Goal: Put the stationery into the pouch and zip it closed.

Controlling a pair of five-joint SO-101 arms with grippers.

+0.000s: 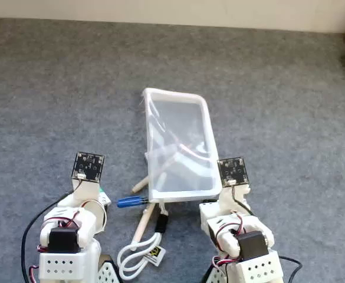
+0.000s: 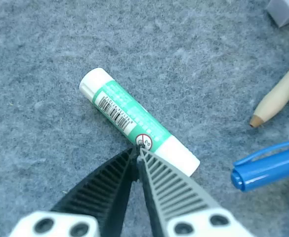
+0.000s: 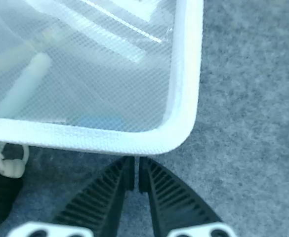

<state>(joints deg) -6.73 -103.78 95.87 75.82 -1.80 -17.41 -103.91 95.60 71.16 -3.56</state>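
Light falls bright, soft and even over the grey mat (image 1: 54, 88) in the high view, leaving only faint shadows. The pouch (image 1: 178, 147) carries pale streaks of glare across its clear face. In the left wrist view the glue stick (image 2: 134, 121) casts hardly any shadow.

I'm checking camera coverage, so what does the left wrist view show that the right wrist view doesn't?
Left wrist view: a green-and-white glue stick, a blue pen cap and a pencil tip, with the shut left claw at the glue stick. Right wrist view: the rounded corner of the mesh pouch, a black cable plug, and the shut right claw just short of the pouch. Both: grey felt tabletop.
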